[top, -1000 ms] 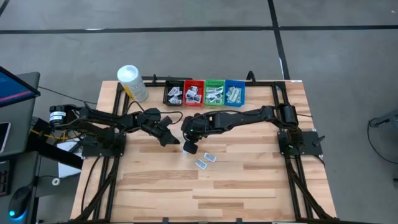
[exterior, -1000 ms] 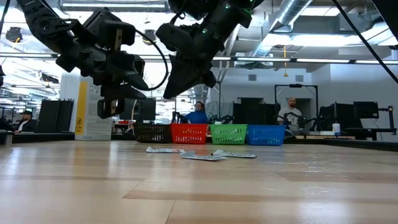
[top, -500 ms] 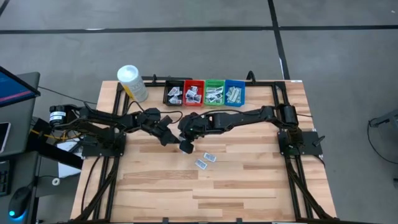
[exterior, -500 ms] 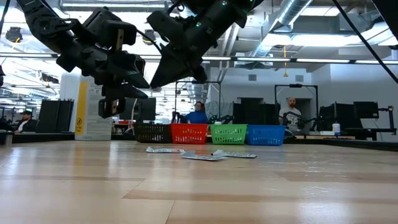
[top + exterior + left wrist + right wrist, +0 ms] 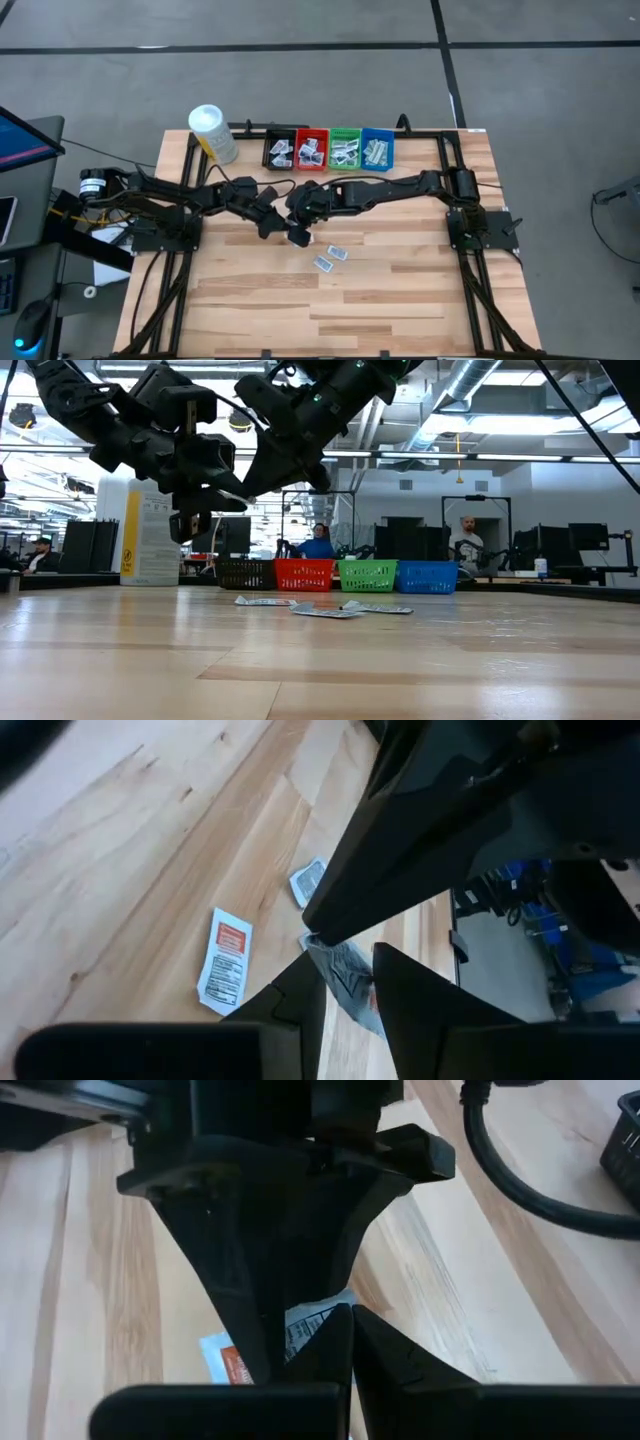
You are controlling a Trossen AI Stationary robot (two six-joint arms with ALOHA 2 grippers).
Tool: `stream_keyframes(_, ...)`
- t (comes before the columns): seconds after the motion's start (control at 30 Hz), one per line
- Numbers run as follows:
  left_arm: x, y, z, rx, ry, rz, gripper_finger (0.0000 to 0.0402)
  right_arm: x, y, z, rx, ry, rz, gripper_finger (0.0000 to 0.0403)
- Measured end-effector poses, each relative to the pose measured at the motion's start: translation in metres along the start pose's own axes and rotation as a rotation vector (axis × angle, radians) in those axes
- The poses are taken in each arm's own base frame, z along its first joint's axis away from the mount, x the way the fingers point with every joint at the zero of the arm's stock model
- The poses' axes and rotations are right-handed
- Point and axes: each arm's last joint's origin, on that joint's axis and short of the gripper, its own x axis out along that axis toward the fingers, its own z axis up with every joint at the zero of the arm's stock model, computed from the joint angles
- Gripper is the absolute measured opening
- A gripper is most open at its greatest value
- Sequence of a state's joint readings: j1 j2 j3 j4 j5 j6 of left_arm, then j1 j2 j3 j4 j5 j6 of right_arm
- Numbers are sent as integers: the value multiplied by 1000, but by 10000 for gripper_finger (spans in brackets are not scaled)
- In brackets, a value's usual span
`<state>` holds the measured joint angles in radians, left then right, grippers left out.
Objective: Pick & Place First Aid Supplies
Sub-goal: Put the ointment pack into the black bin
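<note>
the left gripper (image 5: 272, 222) is hovering over the pale plank table (image 5: 400, 290), its dark angular fingers parted around a thin, crinkled white packet (image 5: 343, 968). the right gripper (image 5: 297, 232) is meeting it tip to tip, its tapered black fingers clenched on that packet. two flat packets (image 5: 330, 258) are lying just right of them, away from the ribbed bins (image 5: 330, 148).
</note>
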<state>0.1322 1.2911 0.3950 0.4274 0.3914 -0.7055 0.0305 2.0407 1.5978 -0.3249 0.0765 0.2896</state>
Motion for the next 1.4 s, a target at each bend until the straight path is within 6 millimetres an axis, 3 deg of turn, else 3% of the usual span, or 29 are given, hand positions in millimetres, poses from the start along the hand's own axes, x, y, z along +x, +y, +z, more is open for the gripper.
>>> stream_keyframes(0.4, 2, -4, -4, 13, 7, 0, 9, 0, 1, 2, 0, -18, 11, 9)
stream_keyframes(0.87, 2, -2, -3, 66, -29, 46, 8, -1, 0, -3, -12, 36, -8, 107)
stream_keyframes(1.4, -5, 12, 10, 106, -99, 129, 10, -4, -5, -22, -59, 234, -55, 141)
